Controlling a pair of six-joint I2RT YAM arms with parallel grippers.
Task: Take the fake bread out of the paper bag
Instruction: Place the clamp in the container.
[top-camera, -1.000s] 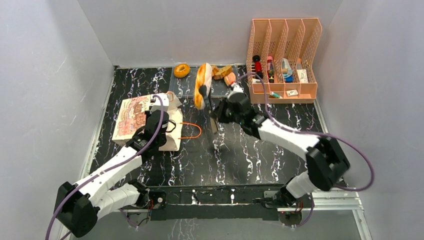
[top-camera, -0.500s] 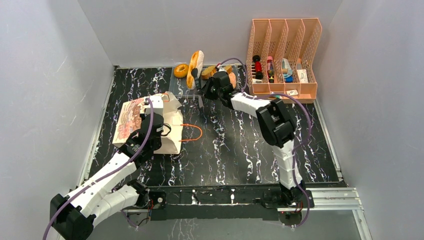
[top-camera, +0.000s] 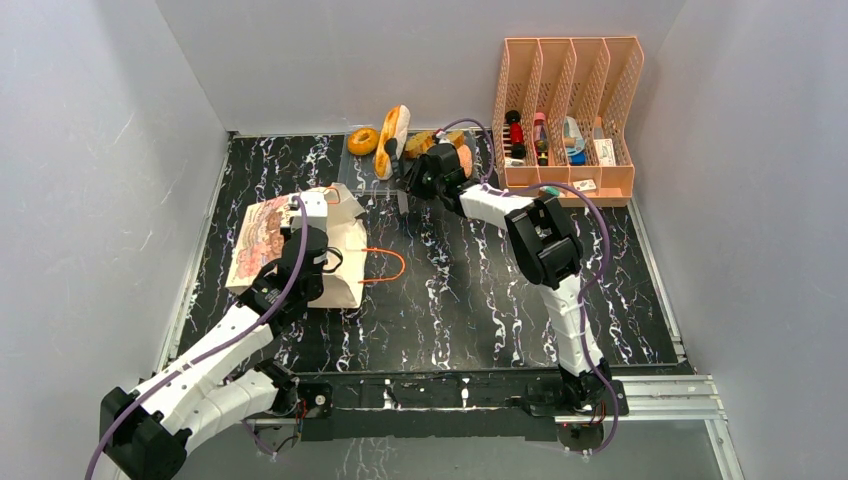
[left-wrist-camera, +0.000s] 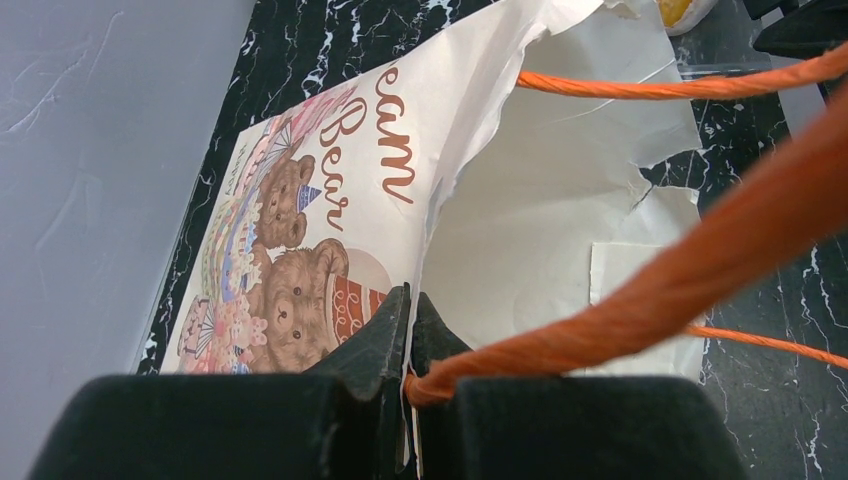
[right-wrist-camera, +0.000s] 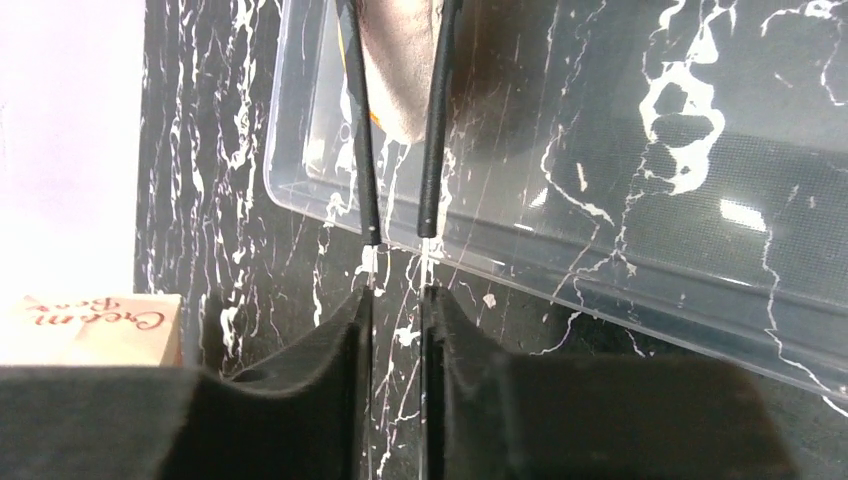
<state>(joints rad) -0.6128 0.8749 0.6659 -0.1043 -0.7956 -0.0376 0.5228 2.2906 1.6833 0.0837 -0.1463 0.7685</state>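
The paper bag (top-camera: 270, 240) lies on its side at the left, bear picture up, mouth toward the middle. My left gripper (top-camera: 308, 252) is shut on the bag's top edge (left-wrist-camera: 440, 190), by an orange cord handle (left-wrist-camera: 700, 260). My right gripper (top-camera: 425, 175) is shut on thin black tongs (right-wrist-camera: 432, 150). The tongs pinch the long cream-striped roll (top-camera: 391, 138) and hold it tilted above the clear tray (top-camera: 362, 178). The roll's end shows between the tong arms (right-wrist-camera: 400, 70). A ring doughnut (top-camera: 362, 140) and brown pieces (top-camera: 445, 143) lie at the tray's back.
A peach file organizer (top-camera: 570, 70) with small items stands at the back right, close to the right arm. The bag's other orange handle (top-camera: 385, 265) loops onto the black marbled table. Grey walls close in the left, back and right.
My right arm has swung back and left, carrying the roll lower and farther back over the clear tray. The left gripper still holds the bag, which shifted slightly.
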